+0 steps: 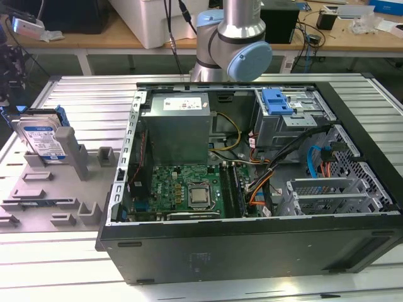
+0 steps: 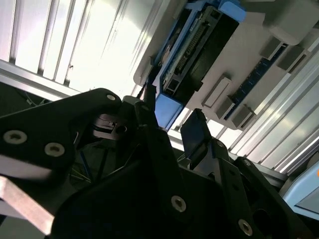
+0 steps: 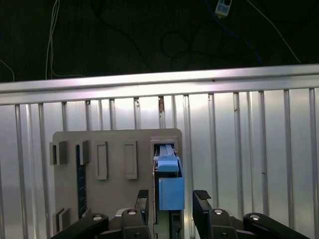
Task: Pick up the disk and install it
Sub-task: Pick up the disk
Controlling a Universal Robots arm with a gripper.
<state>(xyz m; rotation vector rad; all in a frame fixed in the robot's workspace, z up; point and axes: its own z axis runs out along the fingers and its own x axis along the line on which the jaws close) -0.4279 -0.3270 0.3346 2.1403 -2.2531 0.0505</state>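
Note:
The disk [image 1: 39, 135] stands on edge in a slot of the grey fixture plate [image 1: 63, 189], at the exterior view's left. It has a blue-and-white label and a blue rail. In the first wrist view the disk [image 3: 167, 167] is seen edge-on, and my gripper [image 3: 172, 199] is open with a dark finger on either side of it. How far the fingertips are from the disk I cannot tell. The second wrist view shows the disk [image 2: 197, 45] beyond the open gripper [image 2: 172, 104]. Nothing is held.
An open computer case [image 1: 252, 251] takes up the middle and right of the ribbed metal table [image 1: 82, 88]. Inside are a grey power-supply box [image 1: 176, 129], a motherboard [image 1: 182, 189], cables and a drive bay with a blue latch [image 1: 277, 100]. The arm's column [image 1: 230, 38] rises behind the case.

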